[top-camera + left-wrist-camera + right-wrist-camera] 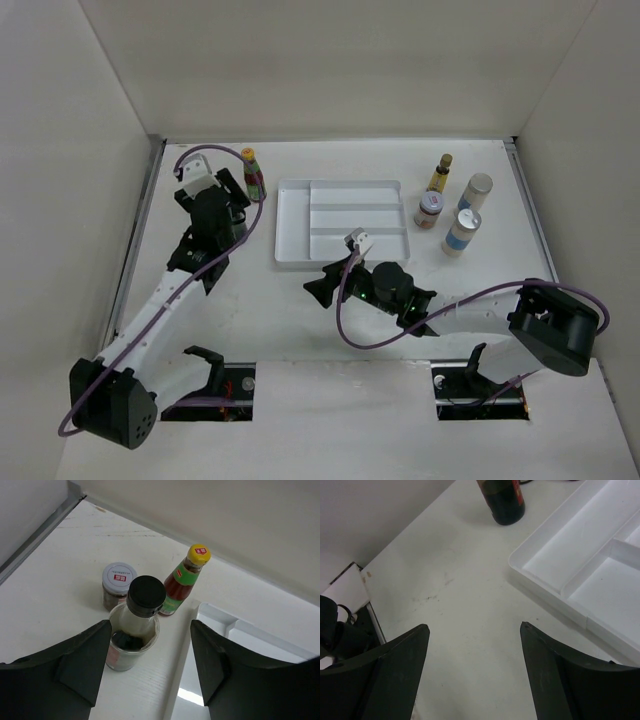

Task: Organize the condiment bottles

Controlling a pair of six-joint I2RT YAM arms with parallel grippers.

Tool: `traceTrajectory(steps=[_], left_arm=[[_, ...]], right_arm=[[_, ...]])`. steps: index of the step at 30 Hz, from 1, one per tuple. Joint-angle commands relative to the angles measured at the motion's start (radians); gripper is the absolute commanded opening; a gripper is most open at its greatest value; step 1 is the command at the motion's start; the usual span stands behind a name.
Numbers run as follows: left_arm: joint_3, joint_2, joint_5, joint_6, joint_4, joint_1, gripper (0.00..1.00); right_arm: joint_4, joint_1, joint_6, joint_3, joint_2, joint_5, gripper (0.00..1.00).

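In the left wrist view my left gripper (pixel 150 647) is open. A black-capped bottle (pixel 145 597) stands just ahead of the jaws, close to the left finger. Behind it are a short silver-lidded jar (pixel 119 580) and a red-green bottle with a yellow cap (pixel 183 582). In the top view the left gripper (pixel 236 205) is beside the red-green bottle (pixel 254 174). At the right stand a slim amber bottle (pixel 440 173), a short jar (pixel 429 210) and two blue-white cylinders (pixel 480 190) (pixel 461 230). My right gripper (pixel 318 285) (pixel 472 630) is open and empty over bare table.
The white divided tray (pixel 292 225) lies in the middle; its corner shows in the left wrist view (pixel 215 615) and the right wrist view (pixel 555 575). A dark bottle's lower part (pixel 505 500) stands left of the tray. White walls enclose the table.
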Motion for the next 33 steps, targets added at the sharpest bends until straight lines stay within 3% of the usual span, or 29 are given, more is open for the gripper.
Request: traceTrajectory(steps=[1, 13, 16, 21, 26, 33], left_arm=[[0.06, 0.048, -0.029, 0.041, 0.032, 0.008, 0.64], [0.113, 0.247, -0.083, 0.156, 0.204, 0.033, 0.56], [0.118, 0.275, -0.098, 0.177, 0.256, 0.033, 0.48], [0.13, 0.304, -0.109, 0.204, 0.265, 0.02, 0.24], [0.09, 0.214, -0.16, 0.22, 0.299, -0.01, 0.14], [0.172, 0.093, -0.148, 0.291, 0.319, -0.108, 0.13]], right_arm=[[0.039, -0.002, 0.016, 0.037, -0.001, -0.015, 0.8], [0.037, -0.01, 0.021, 0.039, 0.013, -0.032, 0.81], [0.042, -0.01, 0.016, 0.038, 0.005, -0.034, 0.81], [0.034, -0.013, 0.021, 0.038, 0.004, -0.034, 0.79], [0.048, -0.028, 0.034, 0.025, -0.007, -0.026, 0.79], [0.065, -0.045, 0.059, 0.011, -0.013, -0.024, 0.78]])
